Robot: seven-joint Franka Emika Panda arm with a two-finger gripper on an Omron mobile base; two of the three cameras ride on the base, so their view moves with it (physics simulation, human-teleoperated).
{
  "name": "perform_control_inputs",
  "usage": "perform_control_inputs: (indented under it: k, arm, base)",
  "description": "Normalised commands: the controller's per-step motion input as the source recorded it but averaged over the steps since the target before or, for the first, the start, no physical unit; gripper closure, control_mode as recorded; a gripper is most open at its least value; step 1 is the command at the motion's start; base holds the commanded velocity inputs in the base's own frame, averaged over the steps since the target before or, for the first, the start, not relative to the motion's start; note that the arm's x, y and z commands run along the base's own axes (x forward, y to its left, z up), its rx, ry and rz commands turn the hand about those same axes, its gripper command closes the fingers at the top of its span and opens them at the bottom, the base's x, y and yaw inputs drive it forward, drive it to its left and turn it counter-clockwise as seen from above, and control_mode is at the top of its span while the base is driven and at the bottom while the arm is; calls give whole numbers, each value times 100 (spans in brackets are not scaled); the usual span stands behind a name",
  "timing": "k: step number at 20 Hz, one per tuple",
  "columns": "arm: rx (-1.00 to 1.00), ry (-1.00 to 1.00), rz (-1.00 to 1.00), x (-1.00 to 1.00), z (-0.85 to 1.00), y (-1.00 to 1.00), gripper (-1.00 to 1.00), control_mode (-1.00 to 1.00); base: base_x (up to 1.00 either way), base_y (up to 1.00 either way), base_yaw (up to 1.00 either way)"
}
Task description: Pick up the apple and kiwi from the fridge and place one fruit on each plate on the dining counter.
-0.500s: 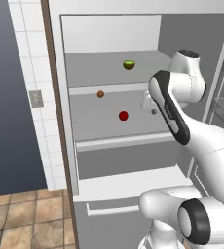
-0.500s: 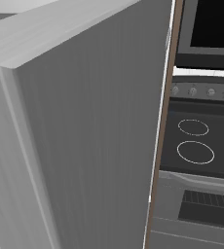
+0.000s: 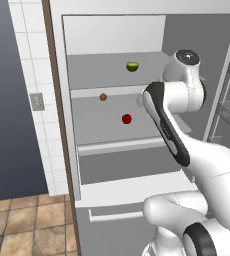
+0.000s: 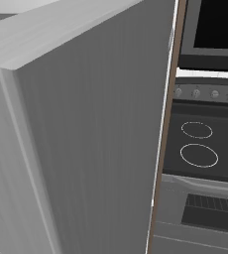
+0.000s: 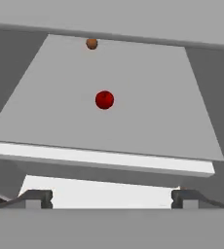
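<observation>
Gaping wide, empty end effector (image 5: 111,199) facing apple (image 5: 104,99)

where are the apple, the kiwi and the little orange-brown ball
apple (image 5: 104,99), hand view, middle of its red skin
kiwi (image 3: 132,66), left base view, its green top
orange-brown ball (image 3: 103,97), left base view, its centre

Flat, even rendered light is filling the open fridge (image 3: 112,40) with only soft shading lying under its shelves, the apple (image 5: 104,99) is showing a faint gloss, and all pictures are looking slightly soft and low in detail.
</observation>
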Motion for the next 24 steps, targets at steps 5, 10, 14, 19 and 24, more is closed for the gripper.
perform_control_inputs:
  k: [5, 10, 14, 19, 24]
  arm:
    - [1, -48, -6, 6, 64, 0, -100, -100]
    - [3, -19, -9, 3, 82, 0, -100, -100]
    - [29, 10, -5, 14, 62, -14, -100, -100]
    - [14, 8, 5, 27, 6, -9, -100, -100]
    - [-1, 0, 5, 35, 1, 0, -100, -100]
  base:
    - [0, 0, 0]
    - [0, 0, 0]
    - [0, 0, 0]
    - [0, 0, 0]
    - [0, 0, 0]
